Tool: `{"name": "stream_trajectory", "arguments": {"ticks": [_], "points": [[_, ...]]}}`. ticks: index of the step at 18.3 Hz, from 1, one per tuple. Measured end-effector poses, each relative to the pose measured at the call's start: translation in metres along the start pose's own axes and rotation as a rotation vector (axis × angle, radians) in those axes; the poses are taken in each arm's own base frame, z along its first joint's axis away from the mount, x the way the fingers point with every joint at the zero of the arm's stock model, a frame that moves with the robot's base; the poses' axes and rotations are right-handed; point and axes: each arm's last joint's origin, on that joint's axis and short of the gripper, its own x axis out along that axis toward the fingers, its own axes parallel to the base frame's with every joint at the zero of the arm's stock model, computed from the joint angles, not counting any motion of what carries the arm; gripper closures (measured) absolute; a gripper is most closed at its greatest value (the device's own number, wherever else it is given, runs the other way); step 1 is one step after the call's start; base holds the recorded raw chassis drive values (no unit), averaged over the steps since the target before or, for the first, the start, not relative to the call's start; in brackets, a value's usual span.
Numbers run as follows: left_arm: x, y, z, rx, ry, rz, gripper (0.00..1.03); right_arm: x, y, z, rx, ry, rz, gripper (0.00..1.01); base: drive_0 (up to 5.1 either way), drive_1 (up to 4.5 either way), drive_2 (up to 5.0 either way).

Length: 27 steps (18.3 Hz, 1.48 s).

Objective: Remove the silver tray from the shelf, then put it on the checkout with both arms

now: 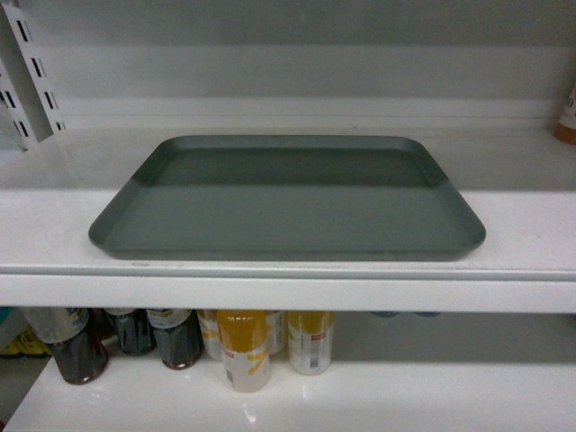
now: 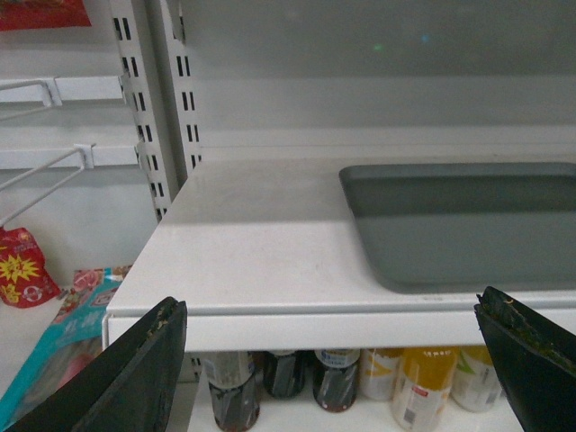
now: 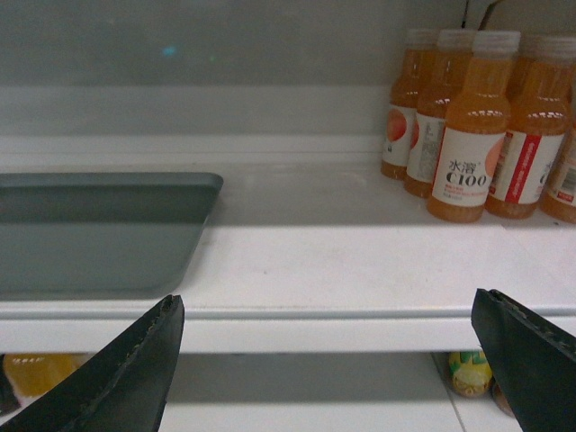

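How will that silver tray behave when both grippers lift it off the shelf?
The silver tray looks like rigid metal, so it should stay flat rather than sag. Its rim is low and the finish smooth, so thin fingers may slip. It is wide and shallow, lying flat on the shelf, so uneven lifting would probably tilt it.

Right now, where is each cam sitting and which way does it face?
Head: faces the shelf straight on, slanting down at the silver tray; no robot parts show.
Left wrist: low before the shelf's left end, tray's left corner ahead; two open fingers frame it.
Right wrist: low before the right end, facing orange bottles; open fingers show.
All three views share the tray.
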Motion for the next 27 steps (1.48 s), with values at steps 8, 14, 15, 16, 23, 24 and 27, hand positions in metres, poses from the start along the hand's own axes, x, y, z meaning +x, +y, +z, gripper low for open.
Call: {"name": "stream_trajectory", "arguments": {"ticks": [8,14,15,16,23,24,27], "points": [[0.000,0.000,0.000,0.000,0.001,-0.001,0.05,0.000,0.000,0.000,0.000,-0.002,0.000,0.03,0.0,1.67,-1.6],[0.000,0.000,0.000,0.000,0.001,0.000,0.05,0.000,0.000,0.000,0.000,-0.001,0.000,0.03,0.0,0.00,0.0],[0.000,0.000,0.000,0.000,0.001,0.000,0.05,0.000,0.000,0.000,0.000,-0.001,0.000,0.03,0.0,0.00,0.0],[0.000,0.000,0.000,0.000,0.001,0.000,0.05,0.000,0.000,0.000,0.000,-0.001,0.000,0.03,0.0,0.00,0.0],[0.010,-0.003,0.009,-0.047,0.326,0.119,0.05,0.012,0.003,0.003,0.063,0.160,0.116,0.03,0.0,0.00,0.0],[0.015,-0.002,0.013,-0.060,0.306,0.128,0.05,0.017,0.004,0.009,0.061,0.132,0.127,0.03,0.0,0.00,0.0],[0.042,-0.006,0.025,-0.075,0.252,0.058,0.05,0.045,0.012,0.017,0.049,0.131,0.190,0.03,0.0,0.00,0.0]]}}
